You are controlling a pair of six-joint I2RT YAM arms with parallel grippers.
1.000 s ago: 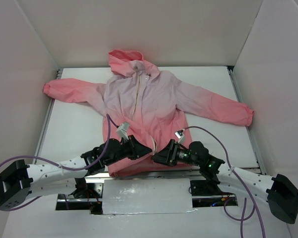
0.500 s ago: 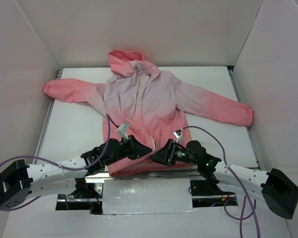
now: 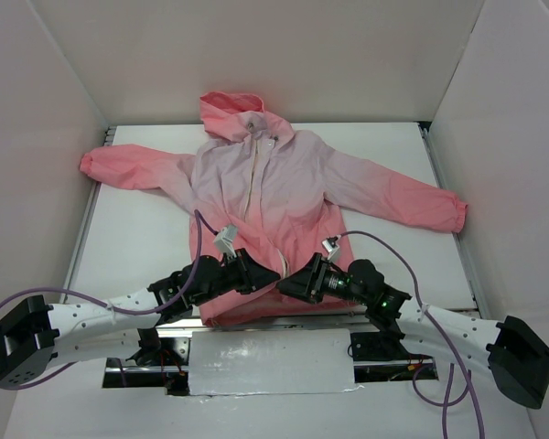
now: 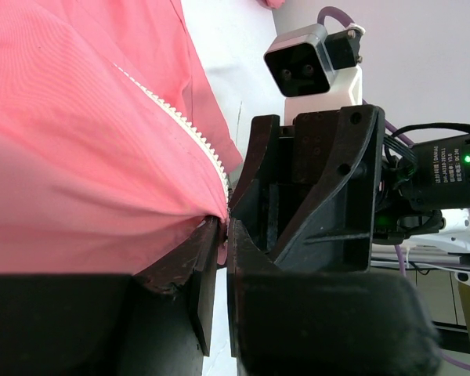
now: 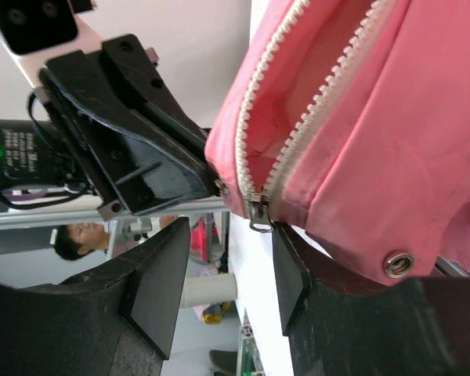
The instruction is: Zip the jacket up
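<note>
On the tabletop the jacket is lying flat, hem nearest the arms. Left fingers are pinching the hem; right fingers are gaping around the slider, zipper running toward the hood.

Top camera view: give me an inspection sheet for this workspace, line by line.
Surface: white table, jacket spread on it.
Job's things: jacket flat, hood away from arms; zipper slider at hem, teeth apart above it.
Clutter: nothing seen.
Grippers: left gripper shut on jacket hem; right gripper open, slider between its jaws.
Cables: purple cables arch over the lower jacket.
Surroundings: white walls on three sides.
</note>
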